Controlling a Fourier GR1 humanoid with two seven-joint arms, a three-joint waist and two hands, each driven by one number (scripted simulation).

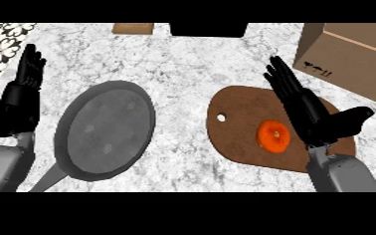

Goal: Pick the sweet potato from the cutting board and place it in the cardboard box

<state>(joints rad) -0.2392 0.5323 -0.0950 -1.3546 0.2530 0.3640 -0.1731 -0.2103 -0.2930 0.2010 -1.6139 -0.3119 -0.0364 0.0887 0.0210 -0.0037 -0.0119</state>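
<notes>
Right hand (312, 114) open just beside sweet potato (274, 136) on cutting board (238, 114); risk of nudging, rolling it away before closure.

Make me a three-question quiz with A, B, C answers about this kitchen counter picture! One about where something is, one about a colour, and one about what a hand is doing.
1. Where is the sweet potato?
A. in the pan
B. on the cutting board
C. in the cardboard box

2. What colour is the frying pan?
A. grey
B. red
C. green

3. How is the right hand?
A. curled round the sweet potato
B. open beside it
C. inside the box

Answers:
1 B: it lies on the brown cutting board, not in the cardboard box.
2 A: its whole dish looks grey.
3 B: the fingers are straight and the sweet potato shows uncovered next to the hand.
</notes>
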